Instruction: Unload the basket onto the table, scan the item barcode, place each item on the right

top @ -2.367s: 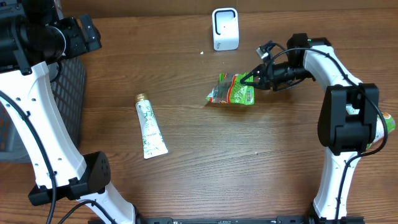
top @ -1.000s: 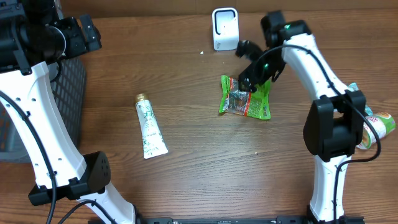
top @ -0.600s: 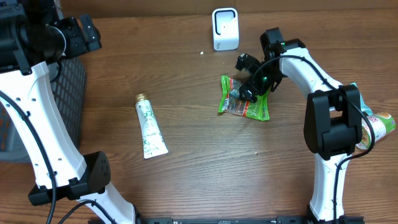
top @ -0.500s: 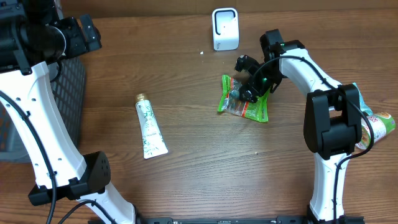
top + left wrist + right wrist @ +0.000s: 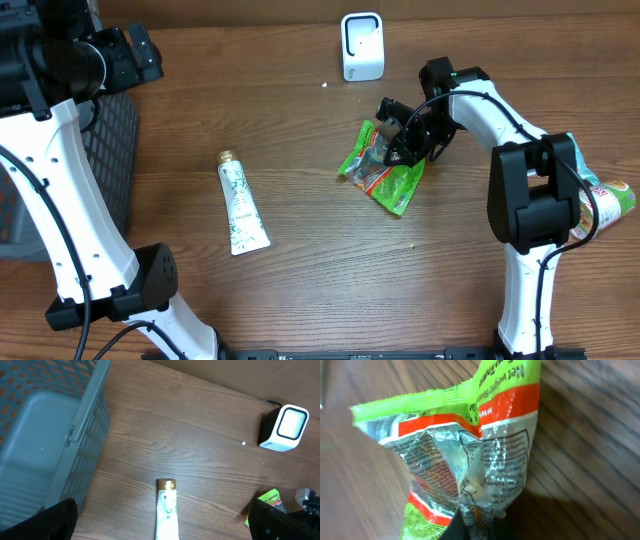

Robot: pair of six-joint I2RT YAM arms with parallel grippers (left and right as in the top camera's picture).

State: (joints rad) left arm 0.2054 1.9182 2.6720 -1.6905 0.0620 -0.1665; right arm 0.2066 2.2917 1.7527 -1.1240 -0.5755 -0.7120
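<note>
Snack packets: you have one snack packet [image 5: 395,185], green and orange, right of centre.
Tubes: you have one tube [image 5: 240,205], left of centre.
Scanners: you have one white scanner [image 5: 362,46], top centre.
Baskets: you have one grey basket [image 5: 118,150], left edge.
Cans: you can see one can [image 5: 612,200], right edge, partly hidden.
Arms: you have two, left arm [image 5: 58,170] and right arm [image 5: 500,100].

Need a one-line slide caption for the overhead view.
Overhead: right gripper pinches the green packet on the table, scanner behind it, tube lying apart.
</note>
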